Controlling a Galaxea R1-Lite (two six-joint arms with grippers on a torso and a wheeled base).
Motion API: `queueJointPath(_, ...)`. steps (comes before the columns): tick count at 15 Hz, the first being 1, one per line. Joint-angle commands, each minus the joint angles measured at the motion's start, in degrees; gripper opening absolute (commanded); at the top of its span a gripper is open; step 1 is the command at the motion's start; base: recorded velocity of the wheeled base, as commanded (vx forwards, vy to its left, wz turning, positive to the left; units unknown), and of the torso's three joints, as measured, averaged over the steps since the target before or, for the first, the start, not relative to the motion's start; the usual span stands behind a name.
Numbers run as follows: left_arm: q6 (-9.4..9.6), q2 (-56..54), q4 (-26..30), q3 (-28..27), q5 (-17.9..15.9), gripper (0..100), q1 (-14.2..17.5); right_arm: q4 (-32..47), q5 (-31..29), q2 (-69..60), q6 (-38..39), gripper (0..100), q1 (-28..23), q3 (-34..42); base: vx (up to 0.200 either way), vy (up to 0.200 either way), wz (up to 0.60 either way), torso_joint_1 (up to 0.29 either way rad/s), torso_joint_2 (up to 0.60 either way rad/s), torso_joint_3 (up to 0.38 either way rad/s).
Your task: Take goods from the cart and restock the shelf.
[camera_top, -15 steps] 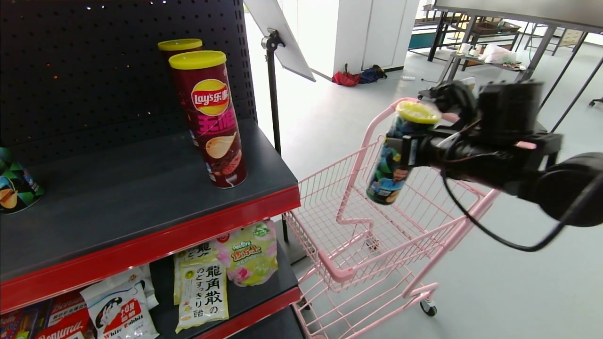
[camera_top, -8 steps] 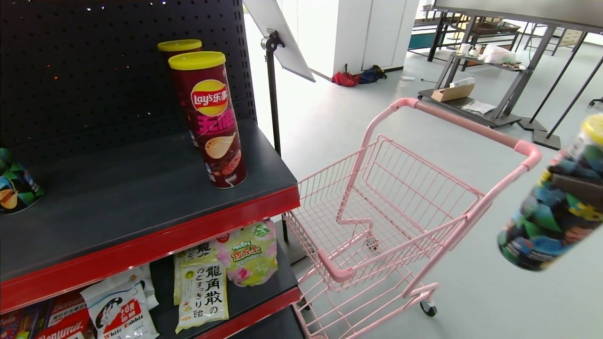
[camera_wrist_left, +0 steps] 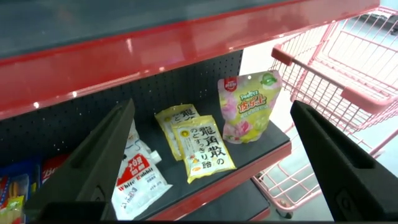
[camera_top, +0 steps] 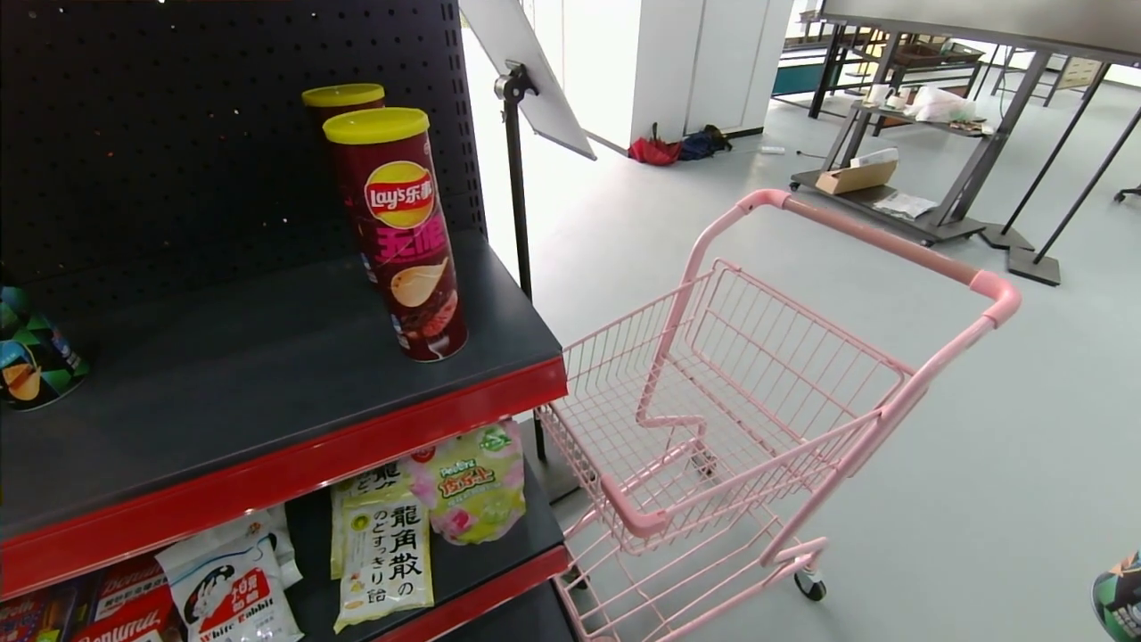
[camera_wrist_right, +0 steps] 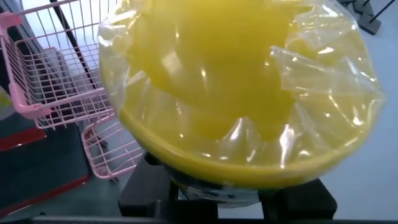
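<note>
The yellow-lidded chip can (camera_wrist_right: 236, 93) sits clamped in the right gripper (camera_wrist_right: 217, 194). It is out of the pink cart (camera_top: 878, 236) but well apart from the shelf (camera_top: 223, 383), so not yet placed. Two maroon cans (camera_top: 398, 236) already stand there. The left gripper (camera_wrist_left: 211, 112) hangs spread, holding nothing.

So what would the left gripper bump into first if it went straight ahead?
Probably the yellow candy bags on the lower shelf: the left gripper aims at them, though depth is hard to judge.

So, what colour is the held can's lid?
The can has a yellow lid; right wrist view shows it best.
</note>
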Motion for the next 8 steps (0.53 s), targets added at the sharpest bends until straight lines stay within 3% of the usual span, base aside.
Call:
queueJointPath(1,-0.01,0.0,0.0,0.0,0.0,100,0.0,-0.2,0.1,-0.8,-0.2,0,-0.1,0.3,0.0,0.0,0.0,0.154,-0.42,-0.261)
queueJointPath(8,-0.01,0.0,0.0,0.0,0.0,100,0.0,-0.3,0.4,0.5,-0.3,0,0.3,0.3,0.0,0.0,0.0,0.197,-0.51,-0.308)
